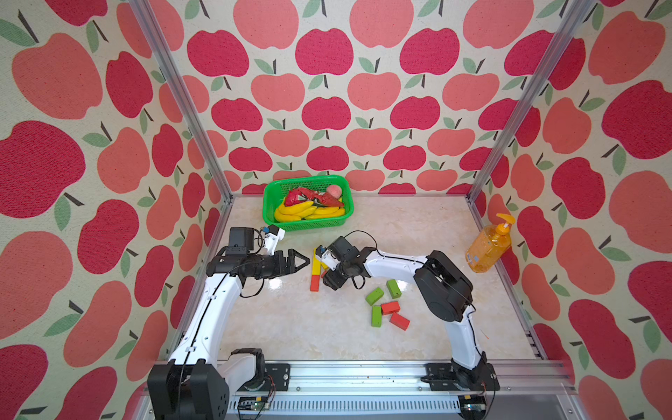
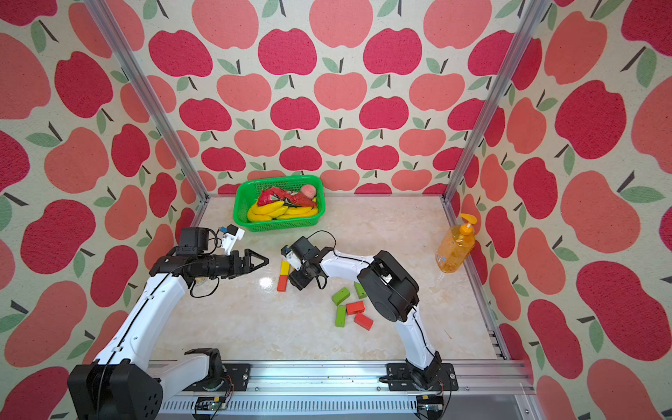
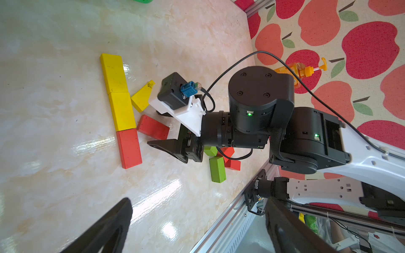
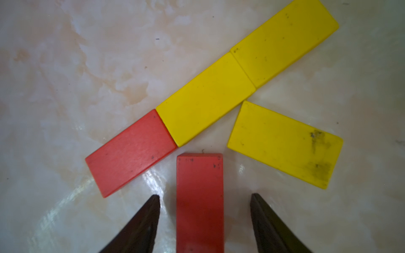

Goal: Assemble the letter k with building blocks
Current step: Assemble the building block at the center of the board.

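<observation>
With the right pincer (image 4: 205, 195) parted astride the red block (image 4: 199, 175), which rests on the bench (image 4: 87, 65) just short of the yellow-and-red stem (image 4: 206, 100), a crooked retreat could drag it askew or nudge the slanted yellow block (image 4: 285, 144); the left pincer (image 3: 198, 198) hangs wide apart.

A row of blocks (image 1: 315, 274), yellow at the far end and red at the near end, lies on the table (image 1: 291, 327) between the two arms. The left gripper (image 1: 305, 260) points at it from just beside; the right arm's wrist (image 1: 340, 263) covers its other side. Three green blocks (image 1: 374, 295) and two red blocks (image 1: 390, 307) lie scattered near the right arm. A green basket (image 1: 269, 207) of bananas (image 1: 294, 212) sits at the back, a soap bottle (image 1: 485, 249) at the right edge
</observation>
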Motion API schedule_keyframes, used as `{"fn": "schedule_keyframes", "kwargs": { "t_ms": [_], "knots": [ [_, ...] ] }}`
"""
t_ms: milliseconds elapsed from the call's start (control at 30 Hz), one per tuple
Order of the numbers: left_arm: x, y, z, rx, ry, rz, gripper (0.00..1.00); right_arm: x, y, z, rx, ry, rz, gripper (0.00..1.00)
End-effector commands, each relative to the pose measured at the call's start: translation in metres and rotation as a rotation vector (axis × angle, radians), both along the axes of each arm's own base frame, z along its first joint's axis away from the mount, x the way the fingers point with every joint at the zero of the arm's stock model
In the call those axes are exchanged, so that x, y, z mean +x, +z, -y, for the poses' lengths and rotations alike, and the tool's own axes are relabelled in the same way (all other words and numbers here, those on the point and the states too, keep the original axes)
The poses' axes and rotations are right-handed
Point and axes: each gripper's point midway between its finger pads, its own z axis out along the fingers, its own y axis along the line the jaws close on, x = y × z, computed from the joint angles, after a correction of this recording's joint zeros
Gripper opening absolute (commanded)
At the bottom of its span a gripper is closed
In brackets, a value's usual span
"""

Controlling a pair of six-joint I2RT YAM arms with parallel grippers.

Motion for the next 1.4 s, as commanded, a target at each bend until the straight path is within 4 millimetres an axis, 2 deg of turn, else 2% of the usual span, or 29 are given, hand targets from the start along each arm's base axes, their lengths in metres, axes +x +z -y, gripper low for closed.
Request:
{"fn": "schedule_keyframes", "kwargs": {
  "t_ms": [0,467,800,1167,1367],
  "knots": [
    [-0.001,-0.004,0.001,-0.008,-0.019,0.003,0.98,-0.014,-0.012,0.013,-0.038,-0.002,-0.046,0.68],
    [-0.001,-0.005,0.001,-0.015,-0.021,-0.007,0.98,-0.022,-0.020,0.026,-0.070,-0.009,-0.054,0.66],
    [-0.001,-0.005,0.001,-0.021,-0.023,-0.011,0.98,-0.023,-0.025,0.027,-0.087,-0.013,-0.050,0.52],
    [-0.002,-0.006,0.001,-0.019,-0.023,-0.010,0.98,-0.022,-0.032,0.025,-0.102,-0.012,-0.058,0.44],
    [-0.001,-0.006,0.000,-0.019,-0.020,-0.012,0.98,-0.021,-0.032,0.024,-0.100,-0.011,-0.058,0.44]
  ]
}}
